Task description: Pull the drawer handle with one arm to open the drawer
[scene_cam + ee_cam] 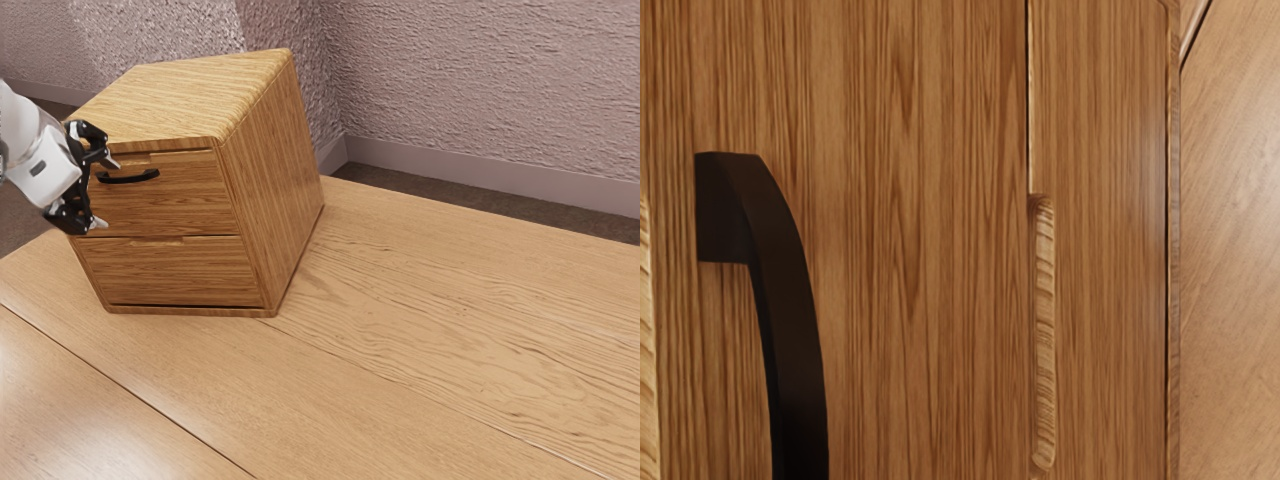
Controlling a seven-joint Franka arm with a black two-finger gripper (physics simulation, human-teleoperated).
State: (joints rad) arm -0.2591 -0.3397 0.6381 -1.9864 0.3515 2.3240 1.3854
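Here's the black two-finger gripper (100,190) at the exterior view's left, jaws spread wide, one finger above and one below the near end of the curved black bar handle (128,177) - gripping nothing. The handle sits on the wood-grain upper drawer front (165,195) of the boxy oak cabinet (200,95), which stands on the pale wooden table (430,330) - that drawer looks flush. In the wrist view the handle (780,330) looms close.
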